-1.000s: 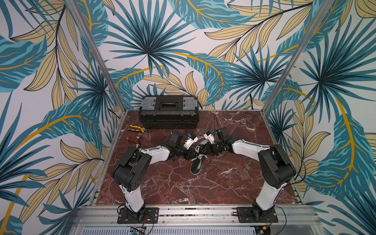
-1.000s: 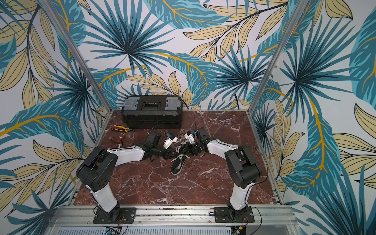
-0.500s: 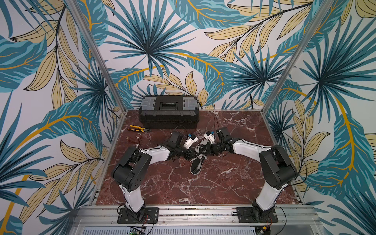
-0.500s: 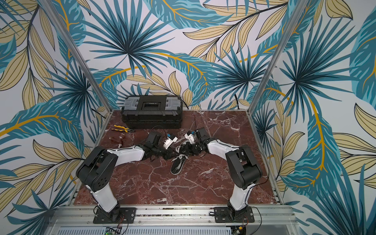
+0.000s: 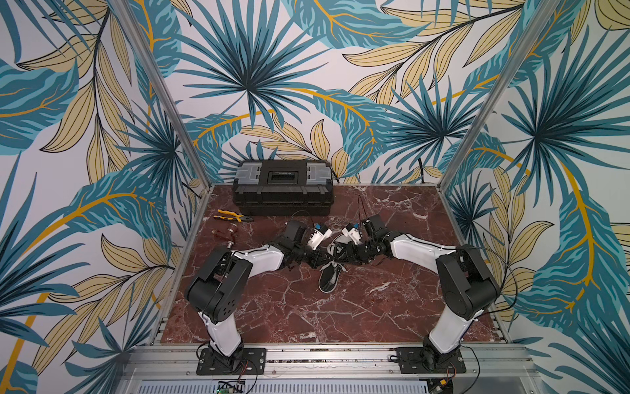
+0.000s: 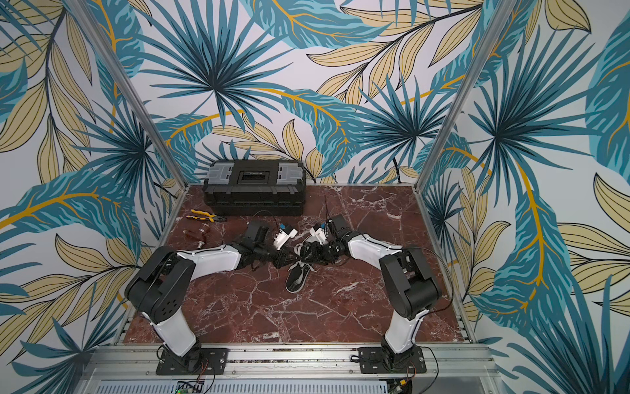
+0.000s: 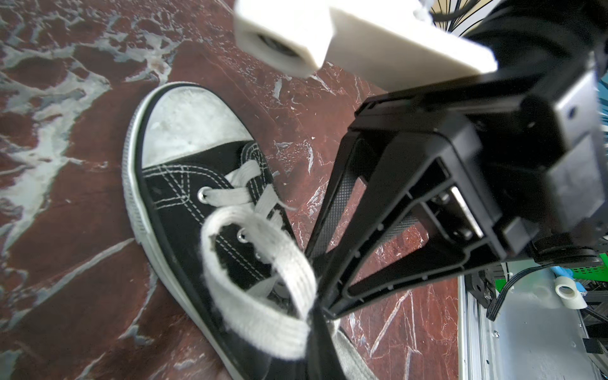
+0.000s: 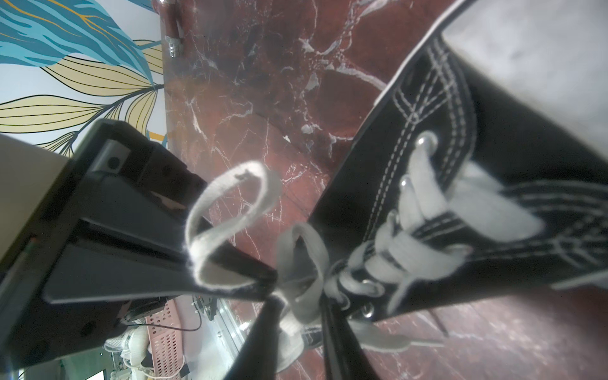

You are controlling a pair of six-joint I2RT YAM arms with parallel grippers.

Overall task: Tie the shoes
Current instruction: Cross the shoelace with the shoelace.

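Near the middle of the red-brown marble surface [image 5: 375, 300], a black canvas low-top sneaker [image 5: 330, 279] with a white rubber toe cap sits on its sole. Over its eyelets the left fingers [image 8: 158, 260] are pressed together, pinching a loop of flat white lace [image 7: 260, 324]; the right fingers [image 8: 260, 335] stand slightly spread around a second lace loop [image 8: 318, 258].

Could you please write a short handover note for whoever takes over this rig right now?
Left gripper: shut on a lace loop.
Right gripper: jaws slightly apart around a second loop; grip unclear.
Shoe: on the table, laced, beneath both grippers.
Done: two loops formed.
To do: wrap the loops, pull the bow tight.
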